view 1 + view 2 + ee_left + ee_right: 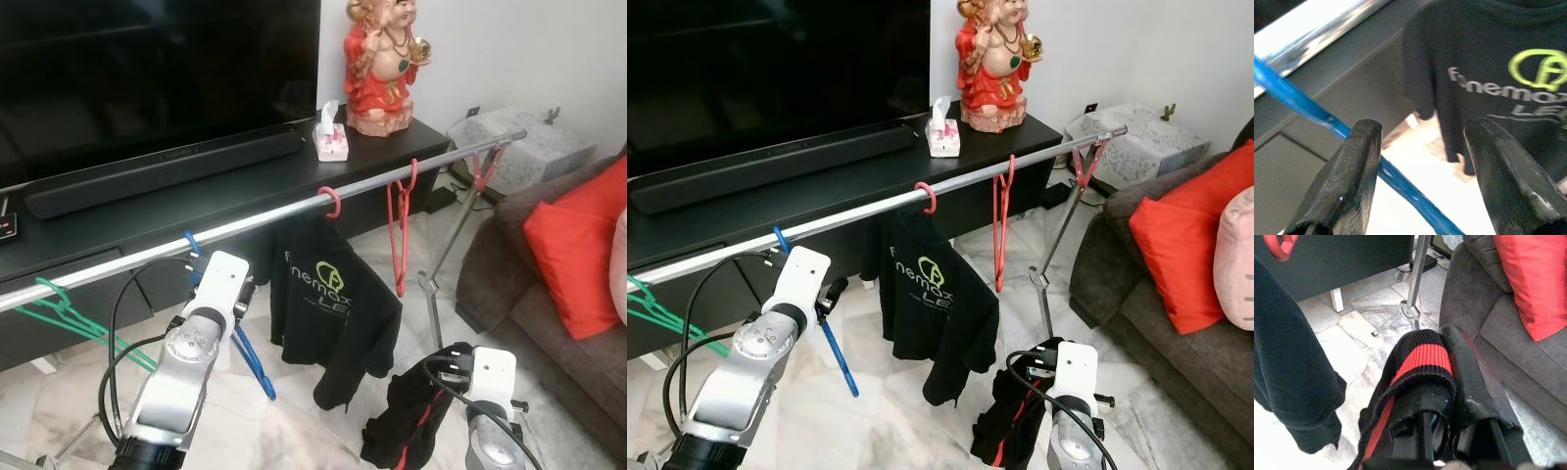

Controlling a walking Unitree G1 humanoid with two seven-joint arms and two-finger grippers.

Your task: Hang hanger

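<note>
At the far left of the head view we see a green hanger [59, 311] hooked on a long silver rail [260, 218] that runs diagonally from lower left to upper right. Next along, a blue hanger [250, 357] has its hook [190, 242] over the rail, its body slanting down toward lower centre. Our left gripper [1425, 171] sits just below the rail; its fingers are spread wide, one finger [1349, 176] touching the blue wire, gripping nothing. So we judge the hanging itself done, with only the arm's withdrawal left.

At centre, a black T-shirt [328, 313] with a lime logo hangs from a pink hanger hook [331, 202]. Right of it dangle a bare red hanger [400, 230] and, near the rail's end, another red one [483, 168].

At lower right, our right gripper [1449, 396] hangs low, closed on a black garment with a red stripe [1418, 364]. That piece is not yet on any hanger.
</note>
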